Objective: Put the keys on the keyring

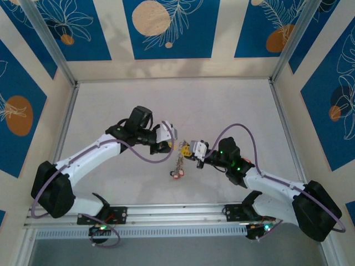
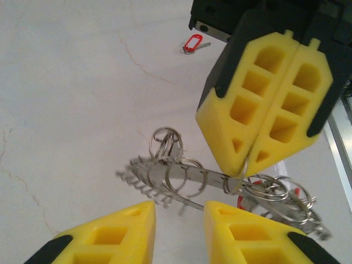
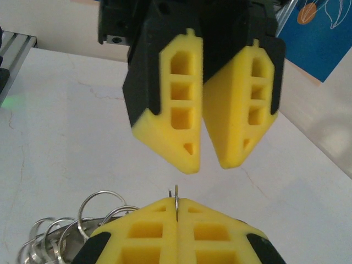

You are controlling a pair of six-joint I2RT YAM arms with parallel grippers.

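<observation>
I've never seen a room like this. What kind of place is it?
Probably a robot test booth, not a home: a left arm and right arm bolted to an aluminium rail, a bare white table, and blue patterned panels walling it in.

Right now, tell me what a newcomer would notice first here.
The right pincer and left pincer meet nearly tip to tip mid-table, both yellow. The right is shut on a ring bunch hanging between them; the left's jaws stand slightly apart. A lone red key tag lies apart on the white table.
</observation>
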